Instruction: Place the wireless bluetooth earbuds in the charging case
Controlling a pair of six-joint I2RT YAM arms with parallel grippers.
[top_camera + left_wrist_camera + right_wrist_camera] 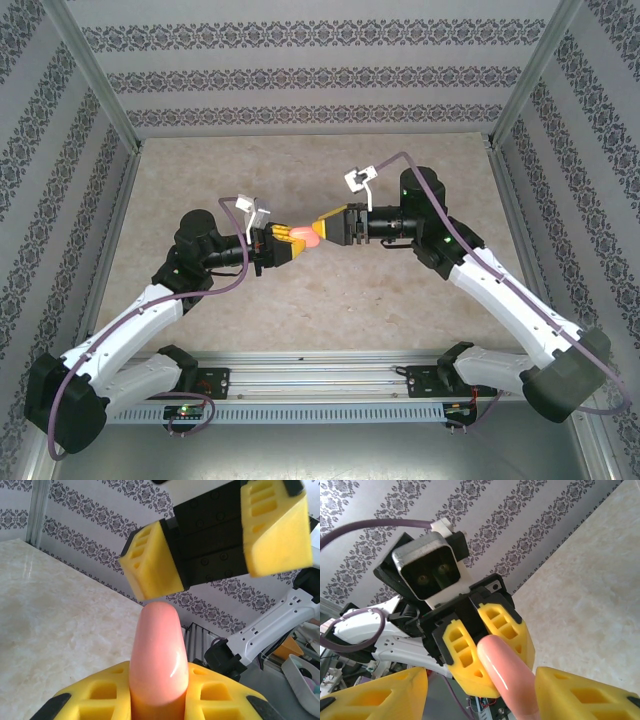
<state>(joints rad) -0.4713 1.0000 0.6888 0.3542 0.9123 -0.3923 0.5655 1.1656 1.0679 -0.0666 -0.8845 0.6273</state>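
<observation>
Beige marble-look table (330, 330) is lying under everything, with grey patterned wallpaper (320, 75) standing round three sides of it. The two white arms are reaching in from the near rail, the left arm (130, 325) from the left corner and the right arm (515, 295) from the right. They are meeting nose to nose above the middle of the table. The left gripper (288, 245) is pointing right and clamping its yellow fingers (230, 692) on a pink case (306, 237), a smooth, glossy, pebble-like thing. It is gripping the case by one end, so the rounded other end is sticking out well past the fingertips toward the other arm. The right gripper (326, 228) is facing it with its jaws standing open. In the left wrist view its two yellow fingers (152, 565) are hanging wide apart, one of them just above the case's tip. In the right wrist view the case is poking in between those fingers, with a clear gap on one side and the other finger close beside it; whether that one is touching, I cannot tell. The case is being held in the air, off the table, between the two grippers.
</observation>
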